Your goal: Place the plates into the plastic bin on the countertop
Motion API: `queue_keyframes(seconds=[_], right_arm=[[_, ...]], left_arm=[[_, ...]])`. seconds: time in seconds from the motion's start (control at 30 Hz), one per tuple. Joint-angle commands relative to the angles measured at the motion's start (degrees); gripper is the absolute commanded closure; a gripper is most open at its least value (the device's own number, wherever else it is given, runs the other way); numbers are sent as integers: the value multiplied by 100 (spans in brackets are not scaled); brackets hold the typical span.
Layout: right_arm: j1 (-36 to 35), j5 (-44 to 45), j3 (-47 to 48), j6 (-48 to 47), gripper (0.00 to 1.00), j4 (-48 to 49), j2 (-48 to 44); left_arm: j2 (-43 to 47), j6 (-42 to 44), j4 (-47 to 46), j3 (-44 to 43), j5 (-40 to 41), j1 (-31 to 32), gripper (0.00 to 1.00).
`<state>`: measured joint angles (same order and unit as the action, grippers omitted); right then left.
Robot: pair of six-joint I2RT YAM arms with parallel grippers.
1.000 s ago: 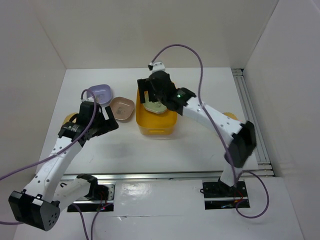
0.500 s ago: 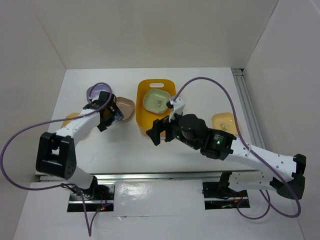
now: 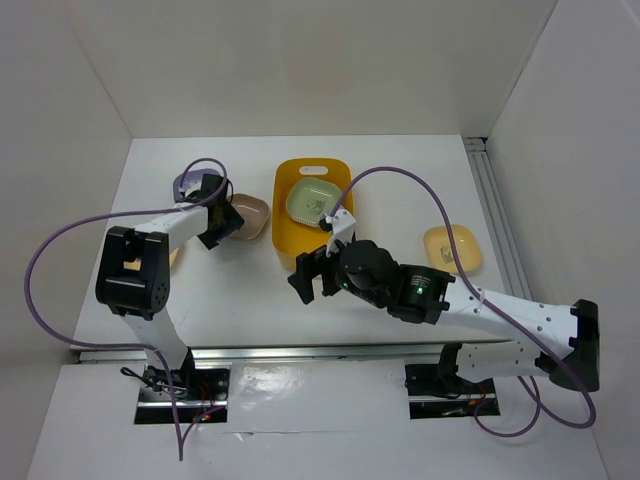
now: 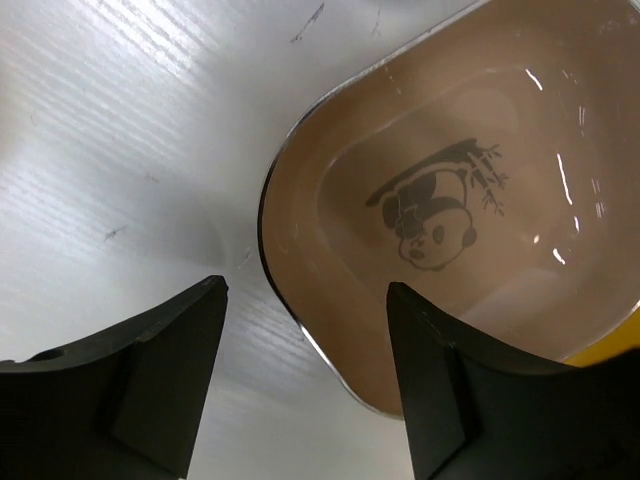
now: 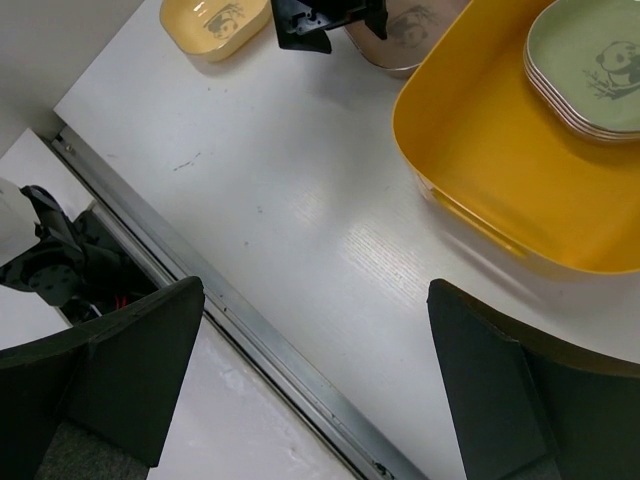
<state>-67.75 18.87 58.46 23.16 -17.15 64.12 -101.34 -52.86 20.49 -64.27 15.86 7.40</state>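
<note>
A: What lies before us?

B: The white countertop [image 3: 250, 310], with the yellow-orange plastic bin [image 3: 281, 215] near its middle. In the bin's far half we see stacked plates, a green plate [image 3: 312, 203] on top.

A: And outside the bin?

B: The brown-pink plate [image 4: 460, 280] sits just left of it, and the lavender plate [image 3: 182, 187] farther left. The right-hand yellow plate [image 3: 452, 248] is well apart, and the left-hand yellow plate [image 5: 213, 20] is near our left arm.

A: Our grippers?

B: The left gripper [image 4: 305, 300] has its jaws apart astride the brown-pink plate's rim — we cannot tell whether it touches. The right gripper [image 5: 315, 290] hangs over the countertop before the bin, its jaws spread wide.
</note>
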Motion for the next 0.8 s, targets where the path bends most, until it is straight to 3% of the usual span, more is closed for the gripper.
queue_keyframes(seconds=[0.0, 0.1, 0.13, 0.2, 0.3, 0.37, 0.47, 0.5, 0.63, 0.77], right_arm=[[-46, 152, 69, 57, 0, 379, -22], [-46, 152, 69, 119, 0, 379, -75], [-46, 213, 122, 119, 0, 318, -75], [-46, 265, 122, 119, 0, 247, -75], [-98, 266, 122, 119, 0, 247, -75], [-98, 266, 122, 119, 0, 247, -136], [-98, 319, 122, 172, 0, 247, -189], [-98, 319, 70, 172, 0, 247, -189], [-98, 319, 69, 172, 0, 247, -242], [-98, 266, 69, 224, 0, 194, -242]], left_arm=[[-140, -84, -151, -217, 102, -89, 24], [-298, -154, -151, -279, 49, -89, 29], [-351, -207, -98, -349, 49, -89, 38], [-351, -259, -98, -349, 111, -89, 45], [-203, -321, -98, -192, 251, -89, 51], [-202, -374, -98, -130, 304, -89, 65], [-202, -435, -28, -130, 304, -89, 76], [-202, -436, 42, -130, 304, -89, 90], [-124, -664, 411, -130, 426, -89, 100], [403, -1067, 1121, -130, 751, -29, 100]])
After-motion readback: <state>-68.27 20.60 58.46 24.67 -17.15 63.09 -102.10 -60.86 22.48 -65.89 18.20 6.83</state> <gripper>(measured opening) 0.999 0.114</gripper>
